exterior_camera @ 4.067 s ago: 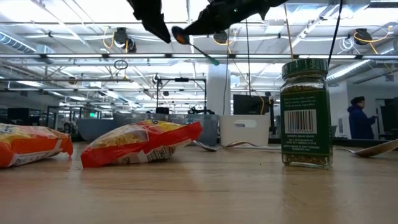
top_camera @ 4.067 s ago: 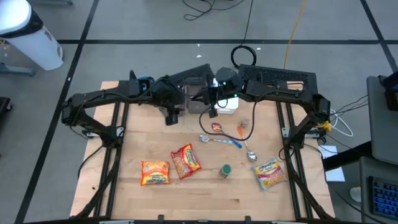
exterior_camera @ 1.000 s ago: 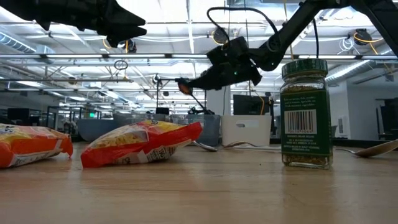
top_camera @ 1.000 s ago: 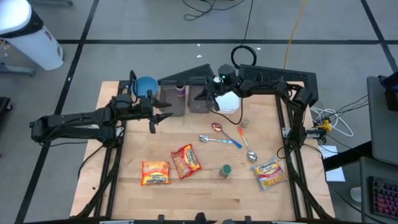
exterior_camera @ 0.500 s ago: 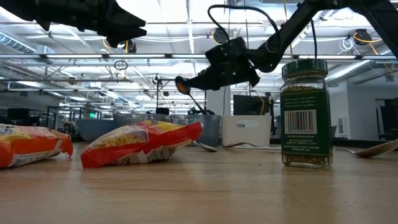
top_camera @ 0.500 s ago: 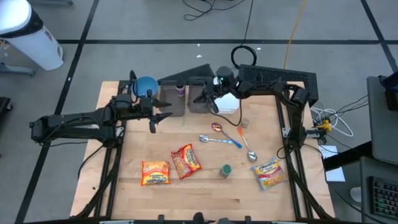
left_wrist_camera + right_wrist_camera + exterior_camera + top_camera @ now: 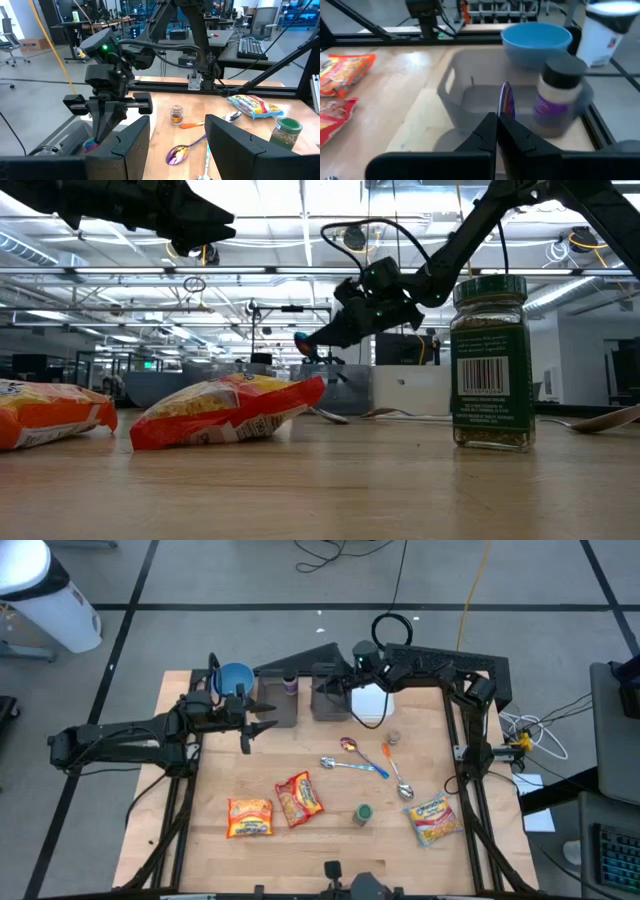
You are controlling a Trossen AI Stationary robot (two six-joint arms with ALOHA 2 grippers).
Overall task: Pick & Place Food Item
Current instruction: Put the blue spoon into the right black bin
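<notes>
The right hand (image 7: 497, 131) pinches a light, stiff spoon (image 7: 506, 103) by its handle (slippery, thin) over the grey bin (image 7: 457, 85).

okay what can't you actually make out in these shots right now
- Spoon in the right gripper: its handle is hidden between the shut fingers in the right wrist view.
- Inside of the grey bin: covered by the right gripper in the high view.
- Labels on the orange packets: too small in the high view.
- Left gripper: holds nothing visible.
</notes>
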